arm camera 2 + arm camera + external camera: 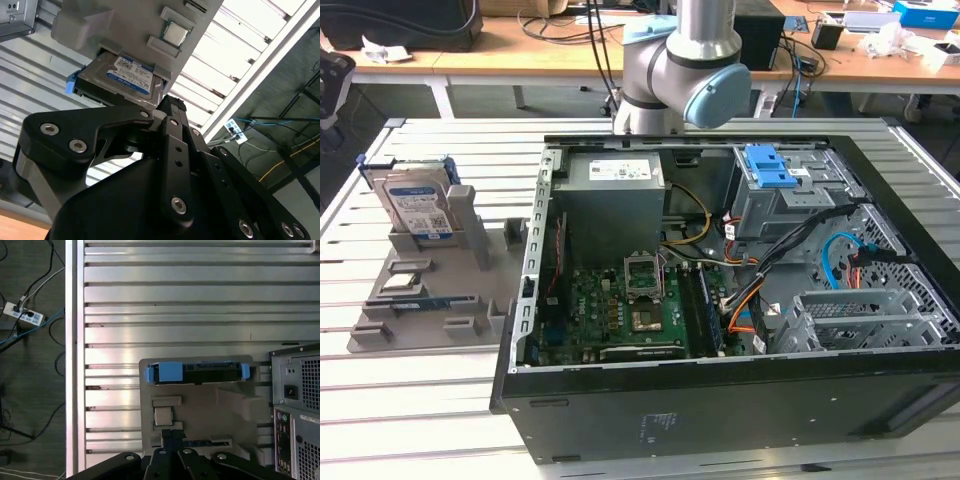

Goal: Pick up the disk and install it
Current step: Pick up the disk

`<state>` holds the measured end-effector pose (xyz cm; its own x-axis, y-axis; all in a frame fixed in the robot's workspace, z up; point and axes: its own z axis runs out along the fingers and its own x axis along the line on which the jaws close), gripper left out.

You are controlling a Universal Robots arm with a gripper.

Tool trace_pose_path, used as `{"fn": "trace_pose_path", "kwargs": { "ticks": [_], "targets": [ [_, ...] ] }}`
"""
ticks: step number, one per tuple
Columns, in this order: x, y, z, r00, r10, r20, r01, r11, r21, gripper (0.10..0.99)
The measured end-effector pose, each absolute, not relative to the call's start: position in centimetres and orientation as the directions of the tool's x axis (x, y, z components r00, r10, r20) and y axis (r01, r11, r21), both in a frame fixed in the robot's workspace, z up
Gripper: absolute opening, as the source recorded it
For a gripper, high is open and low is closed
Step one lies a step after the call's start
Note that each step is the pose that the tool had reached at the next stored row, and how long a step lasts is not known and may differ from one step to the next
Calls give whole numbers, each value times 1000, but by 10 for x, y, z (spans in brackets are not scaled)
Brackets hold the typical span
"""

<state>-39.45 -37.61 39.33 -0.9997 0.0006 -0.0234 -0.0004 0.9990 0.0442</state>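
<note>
The step in hand looked like the approach to the pick-up: the disk [418, 205] stood on edge in the grey holder [430, 300] on the table [420, 420], at about nine o'clock from the open computer case [720, 400] in the exterior view. The gripper [167, 104] hovered apart from it, jaws closed on nothing. A grasp would, I judged, call for opening them and straddling the drive's upper edge (the blue carrier leaves little margin). The exterior view gave the arm [690, 70] at twelve o'clock and the drive cage [770, 170]. The second wrist view gave the label face, the first wrist view the edge.
</note>
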Motion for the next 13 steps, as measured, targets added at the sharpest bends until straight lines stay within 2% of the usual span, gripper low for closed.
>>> {"fn": "trace_pose_path", "kwargs": {
  "ticks": [13],
  "targets": [
    [-395,-376,393,-965,-261,-23,-261,964,44,106]
  ]
}}
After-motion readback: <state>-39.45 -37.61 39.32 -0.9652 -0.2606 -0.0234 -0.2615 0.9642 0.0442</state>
